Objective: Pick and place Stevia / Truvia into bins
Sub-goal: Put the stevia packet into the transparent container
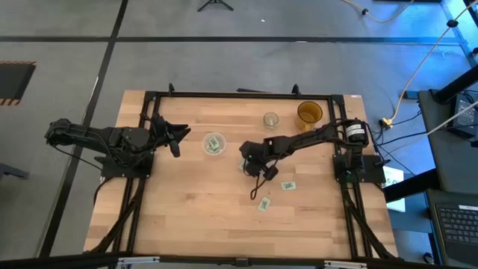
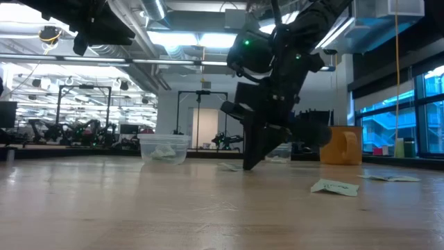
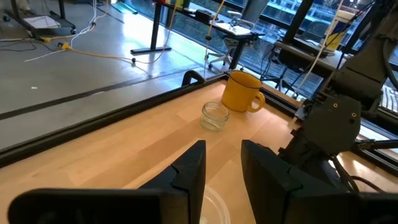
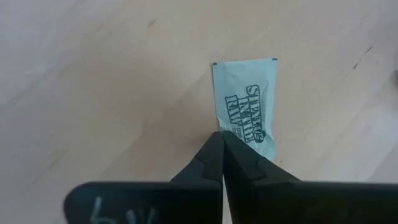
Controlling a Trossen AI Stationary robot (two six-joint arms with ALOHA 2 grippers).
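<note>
Fingers (image 4: 239,163) of my right arm are pressed together, tips down on the wooden surface (image 1: 187,202) at the edge of a pale green sachet (image 4: 246,107) lying flat. Whether they pinch it, I cannot tell. My left fingers (image 3: 227,171) hang parted to the left of the clear cup (image 1: 213,143).

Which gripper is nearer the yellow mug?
The right. The right gripper sits mid-table, closed at the edge of a sachet, diagonally off from the yellow mug at the far edge. The left gripper waits farther away, beyond the clear cup.
</note>
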